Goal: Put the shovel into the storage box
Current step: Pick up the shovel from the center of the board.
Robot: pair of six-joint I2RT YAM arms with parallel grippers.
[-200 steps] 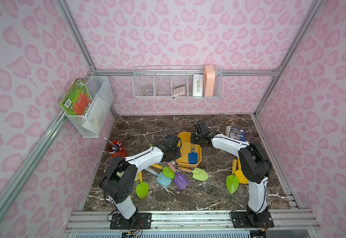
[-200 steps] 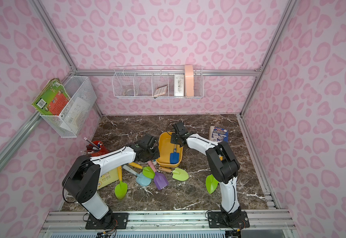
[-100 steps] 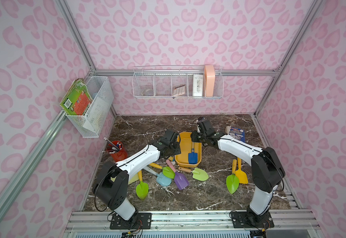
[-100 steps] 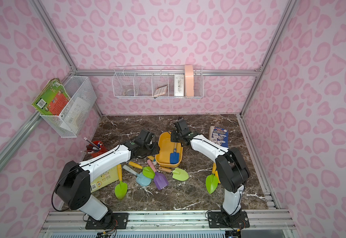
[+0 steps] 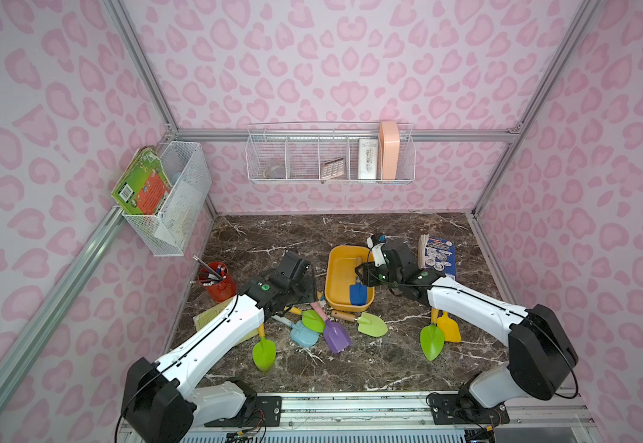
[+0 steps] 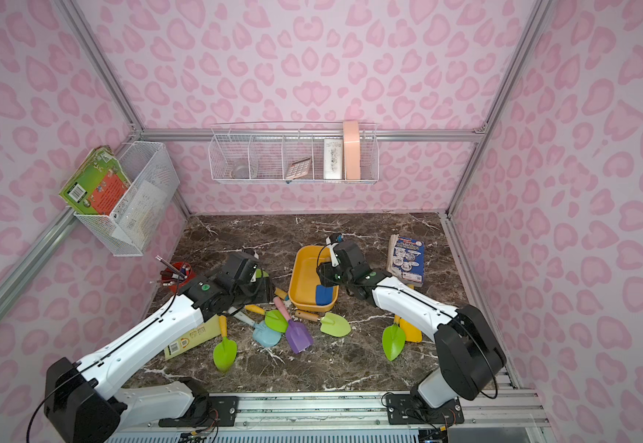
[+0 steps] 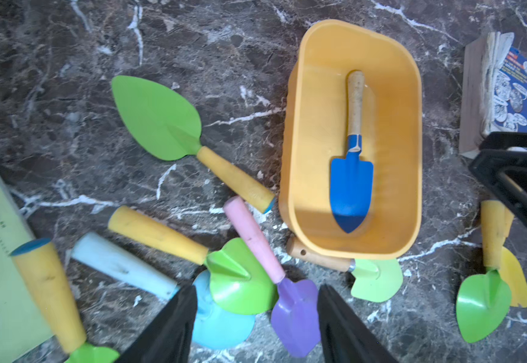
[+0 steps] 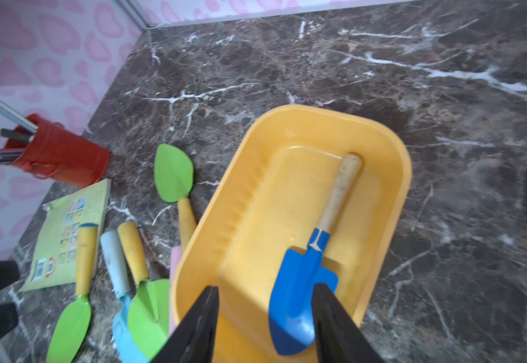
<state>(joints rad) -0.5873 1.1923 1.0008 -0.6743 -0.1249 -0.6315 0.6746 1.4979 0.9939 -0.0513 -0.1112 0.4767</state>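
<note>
The yellow-orange storage box (image 5: 329, 282) (image 6: 293, 284) stands mid-table. A blue shovel (image 5: 357, 293) (image 7: 351, 185) with a wooden handle lies inside it. My right gripper (image 8: 265, 286) (image 5: 366, 274) hovers open over the box's near end, its jaws astride the blue blade (image 8: 299, 298) and holding nothing. My left gripper (image 7: 255, 287) hangs open to the left of the box, above a pile of loose shovels: a purple one with a pink handle (image 7: 293, 311) (image 5: 336, 334), a green one (image 7: 240, 279) and a light blue one (image 7: 221, 327).
More shovels lie about: a green one beside the box (image 7: 161, 119), a green one with a wooden handle (image 5: 372, 324), a green one (image 5: 264, 353), and a green one and a yellow one at right (image 5: 432, 341). Red pen cup (image 5: 218, 283), green booklet (image 8: 67, 232), blue book (image 5: 437, 255), wall baskets (image 5: 329, 158).
My left gripper has gone from shut to open and drawn back leftward from the box. The right arm's elbow has swung out to the right, its jaws slightly wider. The blue shovel stayed put.
</note>
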